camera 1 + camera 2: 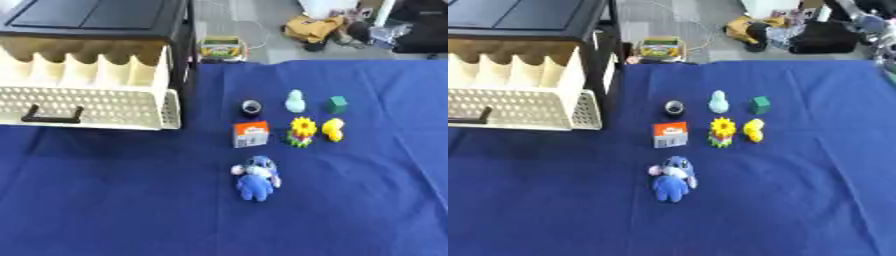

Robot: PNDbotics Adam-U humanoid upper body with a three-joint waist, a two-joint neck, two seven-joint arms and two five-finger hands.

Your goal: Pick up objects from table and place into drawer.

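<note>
Blue cloth (798, 200) covers the table. At left a black cabinet (527, 20) w/ a cream drawer (527, 107) pulled out; perforated front, dark handle (470, 119) at the view's left edge, drawer's rear split by dividers. On the cloth, two short rows: far row has a dark round thing (675, 108), a pale teal figure (719, 102), a green block (759, 105); near row has an orange and white box (670, 135), a sunflower toy (723, 132), a yellow toy (753, 130). All apart, none touching. Blue plush (673, 179) lies alone nearer the camera, below the box. Beyond the far table edge, a crayon box (661, 48) on the floor, plus bags & clutter. Part of the right hand visible at the upper right edge.
</note>
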